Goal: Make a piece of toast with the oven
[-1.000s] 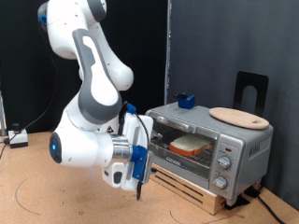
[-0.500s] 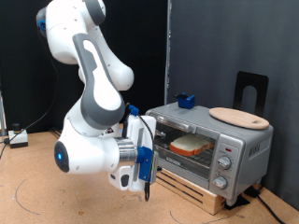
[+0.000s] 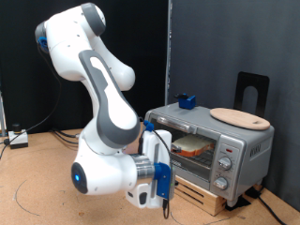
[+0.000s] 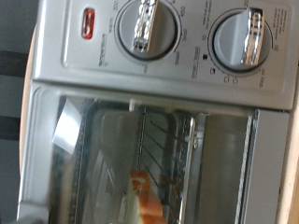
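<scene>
The oven (image 3: 214,150) is a silver box on a wooden pallet at the exterior view's right, its glass door closed. The piece of toast (image 3: 192,145) lies inside on the wire rack, pale with a brown crust. My gripper (image 3: 164,190) hangs low just in front of the oven door's lower corner, on the exterior view's left side of it, fingers pointing nearly level towards the oven. In the wrist view the oven (image 4: 56,84) fills the frame, with two round knobs (image 4: 145,23) and the toast (image 4: 140,201) behind the glass. No fingers show in that view.
A round wooden board (image 3: 239,117) and a small blue object (image 3: 186,100) rest on the oven's roof. A black stand (image 3: 251,89) rises behind it. The pallet (image 3: 202,194) sits on a brown wooden table top, with cables at the far left.
The arm has swung lower and towards the exterior view's right, bringing the gripper down close to the oven's front. The oven and toast have not moved.
</scene>
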